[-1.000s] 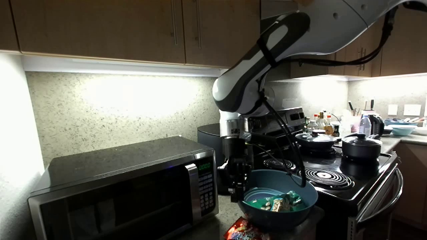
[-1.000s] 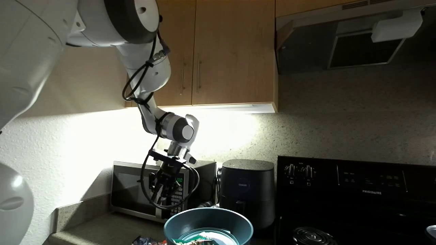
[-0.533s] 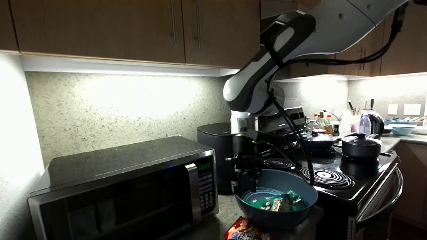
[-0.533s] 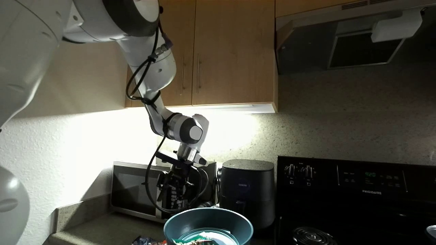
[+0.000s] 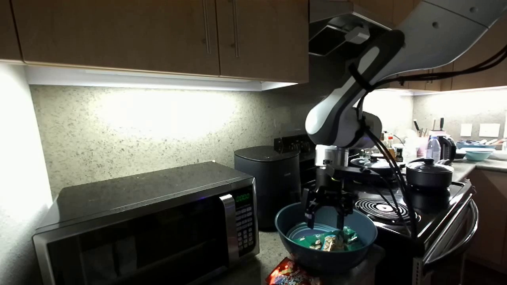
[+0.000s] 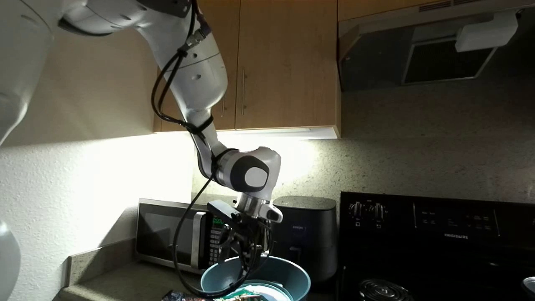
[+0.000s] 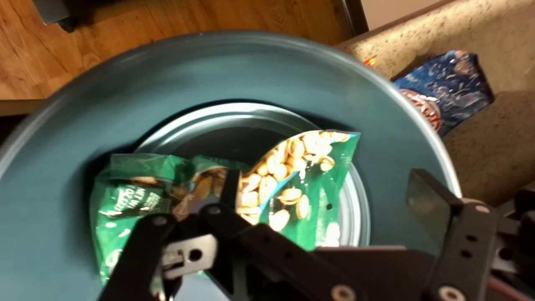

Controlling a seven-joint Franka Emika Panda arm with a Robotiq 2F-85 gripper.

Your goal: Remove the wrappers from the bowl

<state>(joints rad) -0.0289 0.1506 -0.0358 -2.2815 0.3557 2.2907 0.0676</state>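
Observation:
The dark-blue bowl (image 5: 324,261) stands on the counter, its lighter inside filling much of the wrist view. Inside lie green wrappers: a packet with a pistachio print (image 7: 307,209) and a crumpled green part (image 7: 133,188); whether these are separate is unclear. Over the bowl hangs my gripper (image 5: 325,226), pointing down, its fingers wide apart and holding nothing. In the wrist view one finger (image 7: 230,188) overlaps the green packets and the other finger (image 7: 432,205) overlaps the bowl's wall. Outside the bowl rest a red wrapper (image 5: 289,273) and a blue wrapper (image 7: 451,90).
A microwave (image 5: 146,221) and a dark air fryer (image 5: 269,186) stand behind and beside the bowl. The stove's coil burner (image 5: 384,209) and a lidded black pot (image 5: 429,174) are close by. Wall cabinets (image 5: 158,35) hang above. Wooden floor (image 7: 25,54) shows past the bowl.
My arm has moved from the microwave side of the bowl to above it, and the gripper has spread from narrow to wide. The bowl and the wrappers have stayed in place.

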